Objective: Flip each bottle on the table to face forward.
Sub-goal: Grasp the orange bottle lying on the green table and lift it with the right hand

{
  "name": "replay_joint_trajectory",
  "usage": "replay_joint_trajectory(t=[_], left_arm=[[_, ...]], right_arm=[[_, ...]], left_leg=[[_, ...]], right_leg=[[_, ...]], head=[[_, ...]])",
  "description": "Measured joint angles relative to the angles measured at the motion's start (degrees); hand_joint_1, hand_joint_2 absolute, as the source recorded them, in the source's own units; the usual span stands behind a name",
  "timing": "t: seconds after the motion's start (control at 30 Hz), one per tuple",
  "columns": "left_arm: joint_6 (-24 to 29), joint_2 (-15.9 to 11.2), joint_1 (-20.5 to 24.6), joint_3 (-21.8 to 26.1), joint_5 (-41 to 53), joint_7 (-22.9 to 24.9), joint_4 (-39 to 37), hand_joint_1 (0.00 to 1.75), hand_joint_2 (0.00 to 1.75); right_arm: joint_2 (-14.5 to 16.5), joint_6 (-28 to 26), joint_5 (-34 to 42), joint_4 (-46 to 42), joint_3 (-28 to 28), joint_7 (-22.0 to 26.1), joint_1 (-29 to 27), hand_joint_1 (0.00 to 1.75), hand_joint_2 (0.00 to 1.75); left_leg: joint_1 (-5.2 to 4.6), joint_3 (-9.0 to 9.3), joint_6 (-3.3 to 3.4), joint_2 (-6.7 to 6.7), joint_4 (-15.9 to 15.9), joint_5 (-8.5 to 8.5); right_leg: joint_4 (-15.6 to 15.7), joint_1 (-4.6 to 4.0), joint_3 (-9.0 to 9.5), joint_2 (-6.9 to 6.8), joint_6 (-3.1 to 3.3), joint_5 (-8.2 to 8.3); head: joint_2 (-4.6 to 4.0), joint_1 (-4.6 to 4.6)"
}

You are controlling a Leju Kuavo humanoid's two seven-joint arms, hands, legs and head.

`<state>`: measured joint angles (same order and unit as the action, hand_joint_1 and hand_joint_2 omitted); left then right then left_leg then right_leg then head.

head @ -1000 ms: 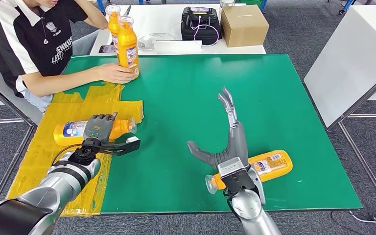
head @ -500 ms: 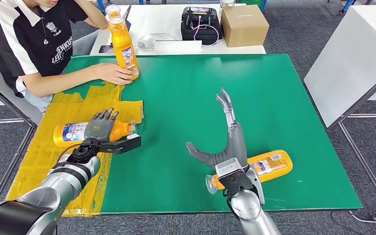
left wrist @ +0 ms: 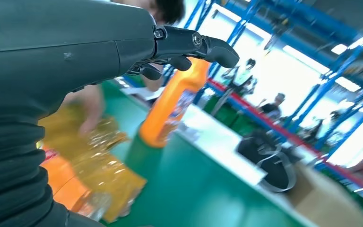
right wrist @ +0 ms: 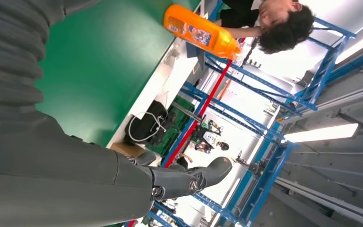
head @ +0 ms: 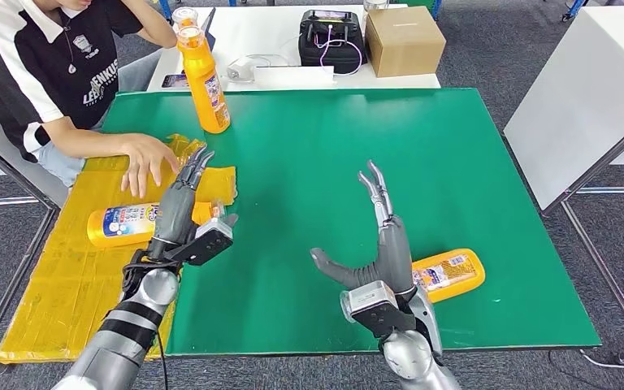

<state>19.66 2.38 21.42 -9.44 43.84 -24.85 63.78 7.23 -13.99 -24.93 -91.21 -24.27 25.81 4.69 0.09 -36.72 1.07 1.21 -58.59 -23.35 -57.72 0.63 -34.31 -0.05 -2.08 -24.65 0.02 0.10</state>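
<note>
One bottle (head: 205,80) stands upright near the table's (head: 455,162) far left corner, another bottle (head: 127,224) lies at the left edge, and a third bottle (head: 447,275) lies near the front right corner.

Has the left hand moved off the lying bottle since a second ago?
Yes. The left hand has lifted off the bottle on the yellow sheet; its fingers now point away toward the person's hand, spread and holding nothing.

Green table (head: 317,146) — yellow sheet (head: 65,268), three orange bottles (head: 447,275).
</note>
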Motion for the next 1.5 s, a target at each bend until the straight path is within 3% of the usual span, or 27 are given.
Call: replay_joint_trajectory(t=[0.17, 0.4, 0.57, 0.67, 0.93, 1.2, 1.5], left_arm=[[-2.81, -0.24, -4.26, -0.27, -2.04, -1.55, 9.28, 0.00, 1.75], [-5.35, -0.28, -7.56, -0.66, -4.07, -2.30, 14.97, 0.00, 1.75], [-9.42, -0.28, -9.75, -1.14, -7.12, -2.51, 17.55, 0.00, 1.75], [-9.73, -0.28, -10.49, -1.58, -7.23, -2.50, 18.24, 0.00, 1.75], [-10.65, -0.25, -10.78, -1.88, -7.55, -2.42, 18.79, 0.00, 1.75], [-11.64, -0.11, -8.52, -3.95, -8.28, -2.43, 18.16, 0.00, 1.75], [-12.28, -0.15, -6.92, -4.64, -9.03, -2.48, 17.59, 0.00, 1.75]], right_arm=[[-1.02, 0.13, -3.91, -1.10, 0.14, -0.89, -0.76, 0.00, 1.75], [-3.09, 0.46, -9.18, -1.95, 0.13, -3.11, -1.39, 0.00, 1.75], [-8.09, 1.68, -20.94, -1.67, 0.19, -7.80, -1.72, 0.00, 1.75], [-11.21, 1.99, -23.51, -1.05, 0.68, -8.13, -2.42, 0.00, 1.75], [-14.95, 2.09, -27.52, -0.44, 0.91, -8.15, -3.20, 0.00, 1.75], [-21.88, 3.19, -28.46, 0.50, 3.07, -4.52, -6.65, 0.00, 1.75], [-24.70, 4.04, -29.67, 2.84, 6.92, -5.27, -7.47, 0.00, 1.75]], left_leg=[[0.04, 0.01, -0.02, 0.02, 0.01, 0.02], [0.03, 0.02, -0.01, 0.02, 0.01, 0.03], [0.00, 0.01, 0.00, 0.05, 0.00, 0.02], [-0.02, -0.01, 0.01, 0.05, 0.00, 0.01], [0.01, 0.03, 0.00, 0.03, 0.00, 0.01], [-0.02, 0.00, 0.07, 0.03, 0.00, -0.04], [-0.03, 0.02, 0.09, 0.01, -0.01, -0.04]], right_leg=[[0.00, -0.03, 0.01, 0.00, 0.02, 0.00], [-0.01, -0.02, 0.03, 0.00, 0.01, 0.01], [0.01, 0.02, 0.03, -0.01, 0.00, 0.01], [0.02, 0.03, 0.04, -0.01, 0.00, 0.01], [0.02, -0.01, 0.01, -0.01, 0.00, 0.02], [0.03, 0.03, 0.02, -0.01, -0.01, 0.01], [0.03, 0.03, 0.03, 0.00, -0.03, 0.03]], head=[[0.00, -0.01], [0.00, -0.01], [0.00, 0.01], [0.00, 0.00], [0.00, -0.03], [0.00, -0.01], [0.00, -0.02]])
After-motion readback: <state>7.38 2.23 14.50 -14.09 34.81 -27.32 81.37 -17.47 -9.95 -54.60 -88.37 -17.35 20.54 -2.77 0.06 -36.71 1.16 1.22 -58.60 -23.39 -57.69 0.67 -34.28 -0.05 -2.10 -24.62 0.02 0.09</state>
